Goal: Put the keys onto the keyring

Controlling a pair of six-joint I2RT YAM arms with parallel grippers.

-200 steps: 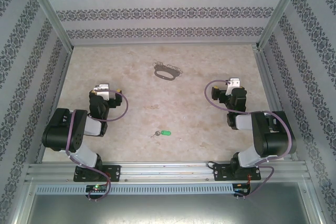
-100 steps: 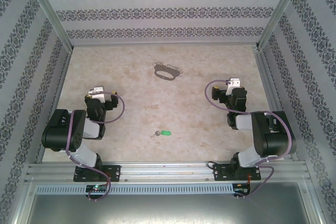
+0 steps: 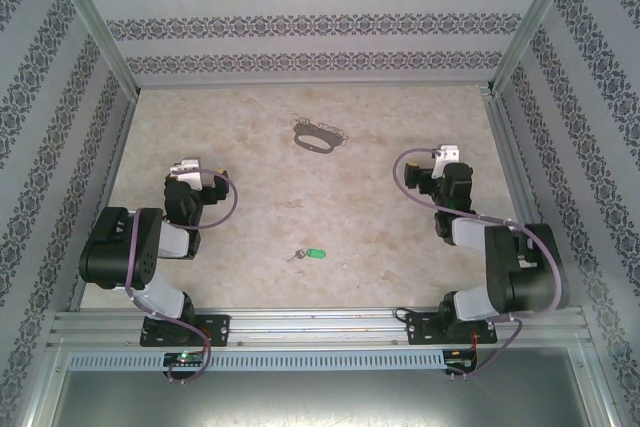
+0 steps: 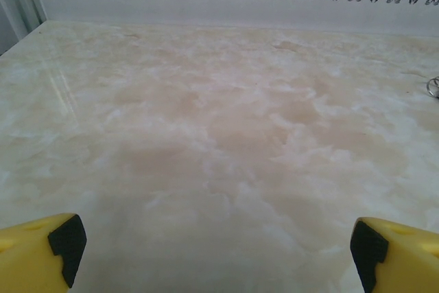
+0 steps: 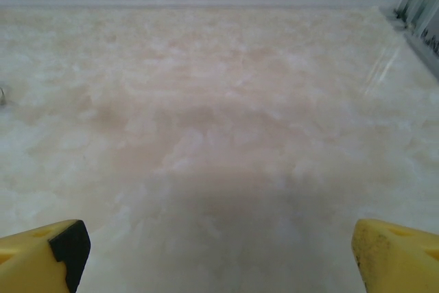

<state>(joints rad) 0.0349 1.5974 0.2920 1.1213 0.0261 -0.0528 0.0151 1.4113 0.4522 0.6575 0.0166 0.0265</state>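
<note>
Item 1. Left tool: jaws spread wide, nothing held. Its yellow fingertips are seen at the lower corners of the wrist view, with bare tabletop between them. Within the last second the left arm was drawn back toward its base, then brought forward again to nearly the same place, so no net approach is recorded.

Item 2. Keys: a green tag with a small silver key, laid flat on the tabletop near the front edge, between the two arm bases. They are unmoved over the last second and touched by nothing.

Item 3. Keyring: a dark oval loop lying at the far centre of the tabletop, well apart from the keys and from both tools. It is likewise unmoved.

Item 4. Right tool: jaws spread wide, nothing held. The right arm has been re-posed slightly, its elbow lowered toward the front rail and the tool carried a little farther up the tabletop. It is well apart from both keys and keyring.

Assessment: only the arms have been shifted — the task's things lie as they did. The task is judged to be at its very start, with neither item yet gripped — a reach to the keys or the keyring is what is called for first.
</note>
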